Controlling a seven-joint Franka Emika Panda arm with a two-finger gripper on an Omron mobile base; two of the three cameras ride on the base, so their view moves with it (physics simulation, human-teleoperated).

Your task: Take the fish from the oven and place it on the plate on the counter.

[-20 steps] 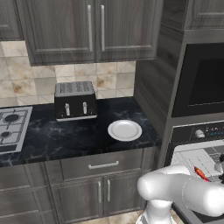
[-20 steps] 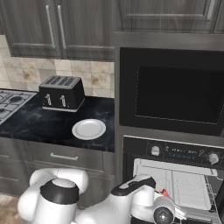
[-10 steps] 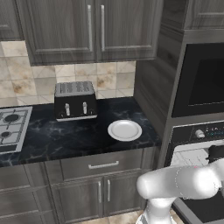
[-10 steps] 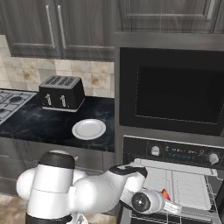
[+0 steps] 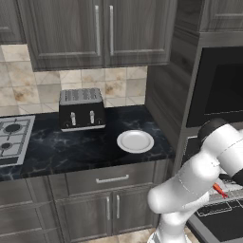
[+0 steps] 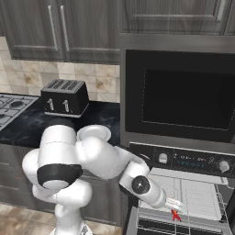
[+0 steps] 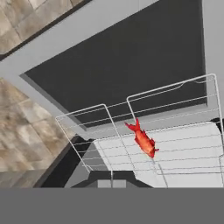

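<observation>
The fish [image 7: 142,140] is a small red-orange piece lying on the bare wires of the pulled-out rack in the oven [image 6: 183,160]. It also shows as a red speck, the fish [image 6: 175,215], and from the other side, the fish [image 5: 219,191]. My gripper [image 6: 177,205] hovers just above it, shut, with nothing between its fingers. The white plate [image 5: 135,141] sits bare on the black counter [image 5: 71,147] left of the oven; the plate [image 6: 94,132] is partly hidden by my arm.
The oven door [image 7: 118,65] hangs open below the rack. A black toaster [image 5: 81,109] stands at the back of the counter, and a gas hob [image 5: 12,137] lies at its left end. A black glass-fronted unit [image 6: 183,96] sits above the oven.
My arm has swung up and round, elbow raised, and the hand has stayed over the rack tray. The plate and toaster have stayed put.
</observation>
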